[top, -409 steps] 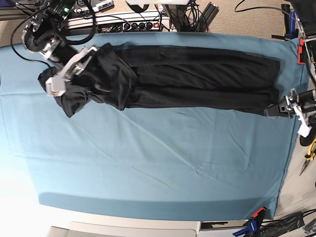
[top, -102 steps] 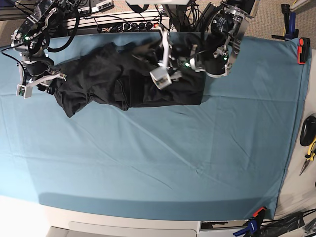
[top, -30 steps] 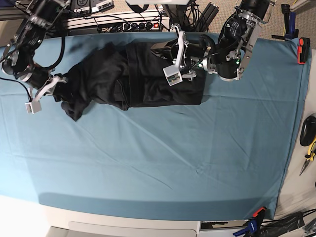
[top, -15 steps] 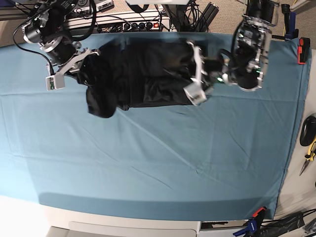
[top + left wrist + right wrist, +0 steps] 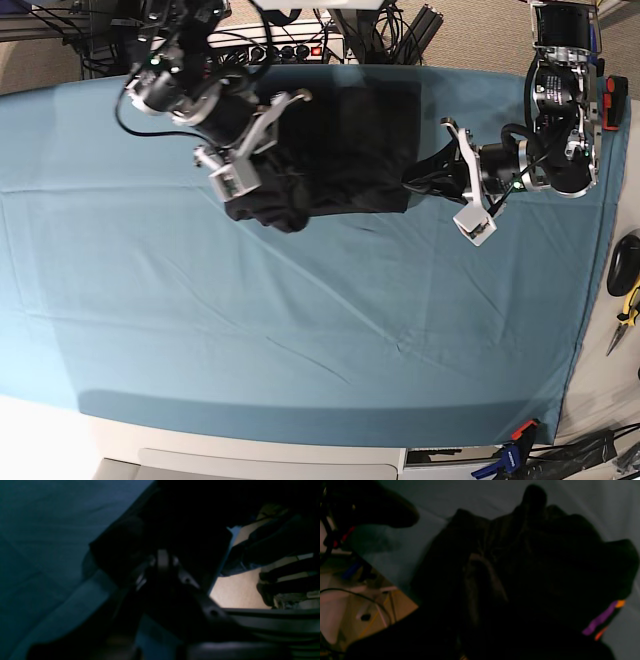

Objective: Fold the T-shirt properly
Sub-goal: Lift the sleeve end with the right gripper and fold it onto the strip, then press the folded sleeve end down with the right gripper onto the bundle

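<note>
The black T-shirt [image 5: 345, 150] lies bunched near the table's back edge, one end lifted and draped. My right gripper [image 5: 285, 160], on the left of the base view, is shut on that raised end, and loose fabric [image 5: 265, 215] hangs under it. The shirt [image 5: 545, 555] fills the right wrist view, with a strip of purple and orange print [image 5: 600, 620] showing. My left gripper [image 5: 412, 186] is shut, its tips at the shirt's right edge. In the left wrist view its fingertips [image 5: 162, 557] sit against dark fabric [image 5: 175, 525]. I cannot tell if cloth is pinched there.
A teal table cloth [image 5: 300, 330] covers the whole table. A power strip and cables [image 5: 260, 50] run behind the back edge. Pliers [image 5: 625, 300] lie off the right side, and clamps [image 5: 515, 445] grip the front right corner.
My right gripper has swung from the far left towards the middle, carrying the shirt's left end over its body. The left arm has drawn back rightward to the shirt's right edge.
</note>
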You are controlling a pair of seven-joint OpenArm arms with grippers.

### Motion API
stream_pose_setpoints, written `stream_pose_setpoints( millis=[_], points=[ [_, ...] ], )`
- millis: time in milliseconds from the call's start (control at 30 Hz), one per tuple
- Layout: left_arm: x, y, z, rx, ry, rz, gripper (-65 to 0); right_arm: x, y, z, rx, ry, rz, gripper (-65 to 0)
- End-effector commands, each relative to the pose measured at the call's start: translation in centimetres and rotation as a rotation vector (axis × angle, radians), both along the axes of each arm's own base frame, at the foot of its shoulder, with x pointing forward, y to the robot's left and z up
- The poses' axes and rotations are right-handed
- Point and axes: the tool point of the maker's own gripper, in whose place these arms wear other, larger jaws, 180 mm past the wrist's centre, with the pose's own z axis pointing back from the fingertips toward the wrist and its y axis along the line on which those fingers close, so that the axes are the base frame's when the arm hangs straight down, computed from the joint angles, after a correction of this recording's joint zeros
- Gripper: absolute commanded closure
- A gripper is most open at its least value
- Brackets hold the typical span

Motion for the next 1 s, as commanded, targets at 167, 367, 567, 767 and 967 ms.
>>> stream_pose_setpoints(
  millis=[167, 367, 567, 767, 967],
  points=[
    [0.6, 0.0, 1.4, -0.03, -0.045, -0.002, 0.0, -0.2, 2.6, 1.5, 0.047, -0.046, 0.066, 0.0],
    [0.6, 0.0, 1.4, -0.03, -0.045, -0.002, 0.0, -0.7, 3.2, 1.6, 0.074, -0.03, 0.09, 0.0],
    [0.6, 0.0, 1.4, -0.03, -0.045, -0.001, 0.0, -1.3, 4.1, 2.2, 0.108, -0.047, 0.155, 0.0],
    [0.6, 0.0, 1.4, -0.031, -0.045, -0.001, 0.0, -1.6, 4.2, 2.1, 0.089, -0.059, 0.189, 0.0],
    [0.6, 0.0, 1.4, -0.031, -0.046, -0.001, 0.0, -2.1, 4.4, 1.3, 0.083, -0.034, 0.221, 0.0]
  ],
)
